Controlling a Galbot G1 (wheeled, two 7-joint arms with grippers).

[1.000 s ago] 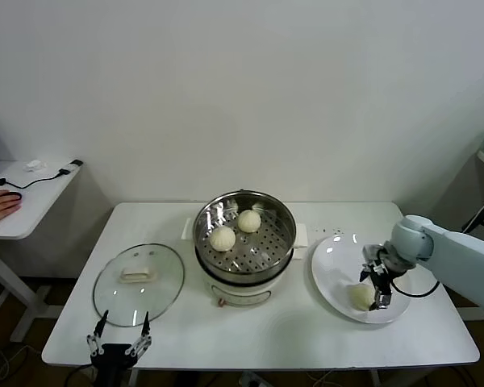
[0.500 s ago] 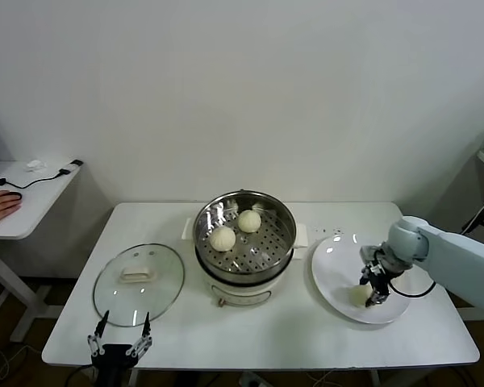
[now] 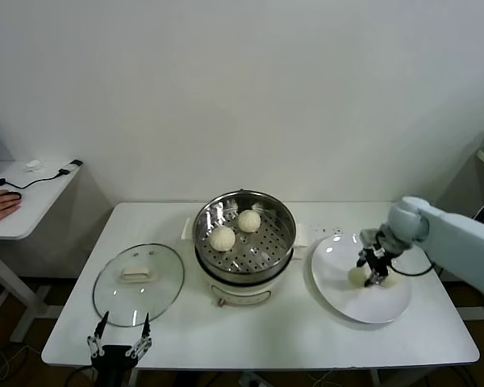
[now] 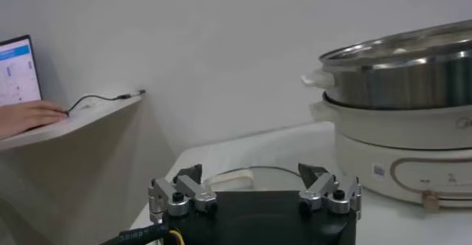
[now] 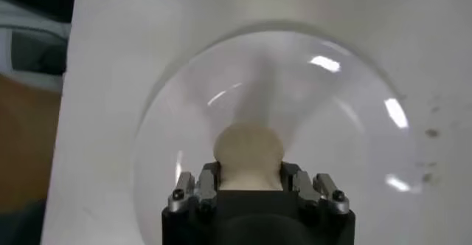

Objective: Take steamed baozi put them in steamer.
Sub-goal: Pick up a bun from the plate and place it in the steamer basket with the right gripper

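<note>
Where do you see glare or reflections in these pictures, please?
Head view: bright highlights on the steamer rim and faint ones on the glass lid. Right wrist view: white glints scattered on the plate around the baozi in the right gripper. Left wrist view: a soft sheen along the steamer's steel wall.

A plain white wall is seen behind the white counter. A second white desk is placed at the left, with a cable laid on it.
</note>
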